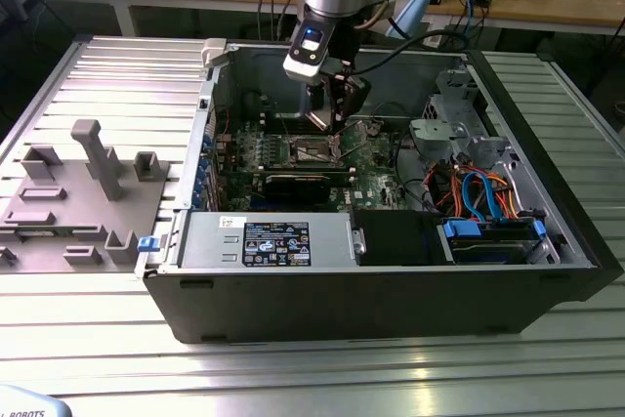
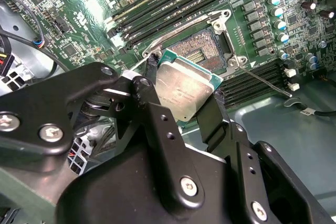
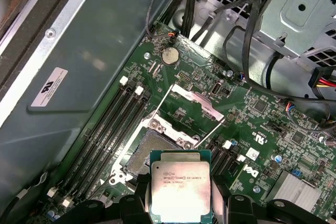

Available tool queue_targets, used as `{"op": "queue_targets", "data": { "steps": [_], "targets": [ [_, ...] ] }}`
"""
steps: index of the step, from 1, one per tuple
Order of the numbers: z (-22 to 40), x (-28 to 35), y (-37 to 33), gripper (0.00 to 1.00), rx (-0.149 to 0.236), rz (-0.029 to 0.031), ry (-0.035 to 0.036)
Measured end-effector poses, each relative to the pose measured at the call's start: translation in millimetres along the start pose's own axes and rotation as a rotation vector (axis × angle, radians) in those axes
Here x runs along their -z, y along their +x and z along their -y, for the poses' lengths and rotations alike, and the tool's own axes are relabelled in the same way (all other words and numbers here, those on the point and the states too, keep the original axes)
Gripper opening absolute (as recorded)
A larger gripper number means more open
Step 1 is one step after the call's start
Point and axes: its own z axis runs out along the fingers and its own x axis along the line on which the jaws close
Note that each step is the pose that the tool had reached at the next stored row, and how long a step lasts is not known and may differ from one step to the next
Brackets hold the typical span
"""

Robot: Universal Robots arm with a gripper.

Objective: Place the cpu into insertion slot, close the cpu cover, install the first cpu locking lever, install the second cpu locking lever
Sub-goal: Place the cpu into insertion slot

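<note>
My gripper is shut on the cpu, a flat square chip with a silvery top held by two opposite edges between black fingers. The chip hangs just above the green motherboard, beside and partly over the insertion slot, whose dark pin field is bare. In the first wrist view the cpu sits at the near edge of the insertion slot, and the cpu cover stands swung open beyond it. A thin locking lever sticks out, released. In the exterior view the gripper is down inside the case over the insertion slot.
Long memory slots flank the socket on both sides. The case wall rises close by, and a grey drive cage with cables stands at the other end. A grey fixture tray lies outside the case on the exterior view's left.
</note>
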Motion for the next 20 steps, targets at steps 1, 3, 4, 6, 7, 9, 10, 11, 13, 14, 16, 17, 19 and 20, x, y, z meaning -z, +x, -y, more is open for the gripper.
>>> {"op": "queue_targets", "data": {
  "steps": [1, 3, 4, 6, 7, 9, 10, 11, 13, 14, 16, 17, 19, 20],
  "targets": [
    [0.0, 0.0, 0.0, 0.54, 0.000, 0.0000, 0.0000],
    [0.3, -7.0, 0.1, 0.54, 0.000, 0.0000, 0.0001],
    [0.3, -7.1, 0.1, 0.54, 0.000, 0.0000, 0.0000],
    [0.3, -7.1, 0.1, 0.54, 0.000, 0.0000, 0.0000],
    [0.3, -7.2, 0.1, 0.54, 0.000, 0.0001, 0.0001],
    [0.4, -10.1, 0.2, 0.54, 0.000, 0.0000, 0.0000],
    [0.4, -10.1, 0.2, 0.54, 0.000, 0.0001, 0.0000],
    [0.4, -10.1, 0.2, 0.54, -0.001, 0.0001, 0.0001],
    [0.4, -10.2, 0.2, 0.54, -0.003, 0.0002, 0.0001],
    [0.4, -10.2, 0.2, 0.54, -0.005, 0.0003, 0.0001],
    [0.4, -10.3, 0.2, 0.54, -0.008, 0.0004, 0.0003],
    [0.4, -10.4, 0.2, 0.54, -0.010, 0.0005, 0.0002],
    [0.4, -10.4, 0.2, 0.54, -0.012, 0.0006, 0.0003],
    [0.4, -10.4, 0.2, 0.54, -0.012, 0.0005, 0.0003]
  ]
}}
